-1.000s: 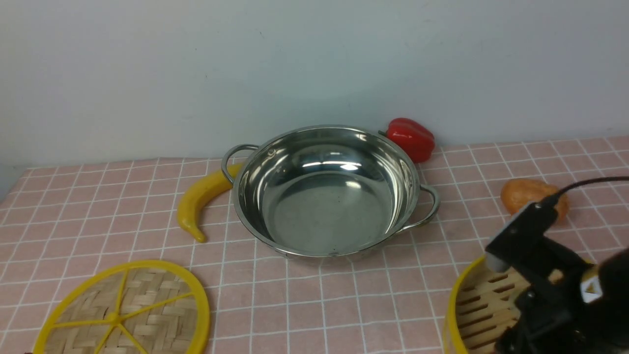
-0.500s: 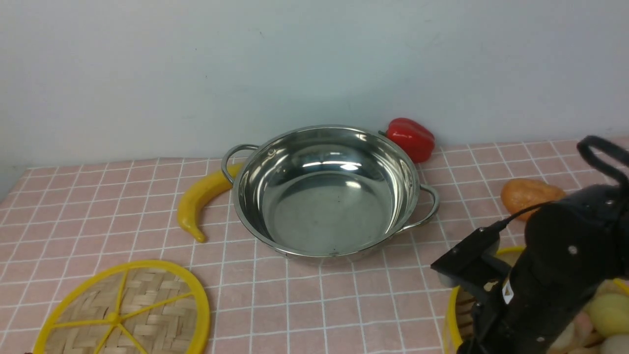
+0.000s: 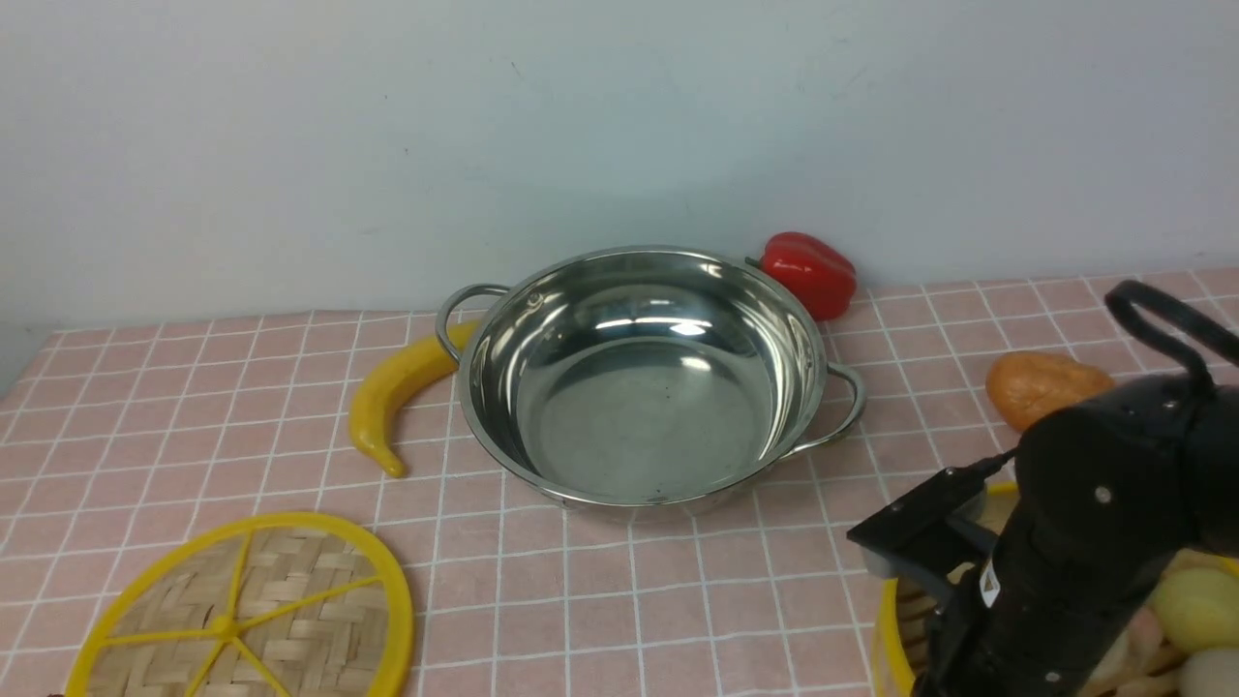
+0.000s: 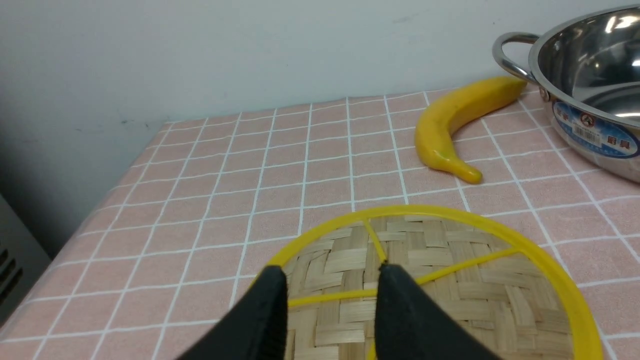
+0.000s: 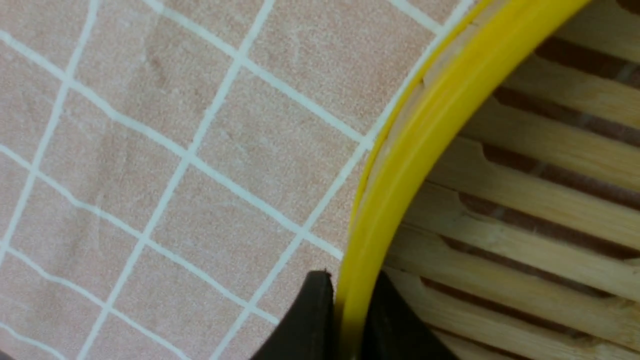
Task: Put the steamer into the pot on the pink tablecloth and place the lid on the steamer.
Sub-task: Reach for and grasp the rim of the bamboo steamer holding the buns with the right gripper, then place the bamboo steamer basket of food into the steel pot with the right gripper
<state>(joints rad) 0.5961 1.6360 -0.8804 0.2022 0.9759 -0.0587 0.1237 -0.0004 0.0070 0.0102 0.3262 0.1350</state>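
Note:
The steamer (image 3: 889,634) sits on the pink tablecloth (image 3: 678,600) at the front right, mostly hidden by my right arm; pale dumplings (image 3: 1193,592) show inside. In the right wrist view my right gripper (image 5: 350,287) is shut on the steamer's yellow rim (image 5: 400,185), one finger outside and one inside above the slatted floor. The empty steel pot (image 3: 644,378) stands mid-table. The lid (image 3: 242,620) lies flat at the front left. My left gripper (image 4: 332,280) is open well above the table, in front of the lid (image 4: 450,280), around nothing.
A yellow banana (image 3: 392,392) lies against the pot's left handle. A red pepper (image 3: 808,273) sits behind the pot by the wall. An orange piece of toy food (image 3: 1041,385) lies behind the steamer. The cloth's left edge drops off in the left wrist view (image 4: 100,200).
My right arm has come down onto the steamer's near-left rim, uncovering the dumplings. In the last half second it barely moved. Pot and lid have not moved.

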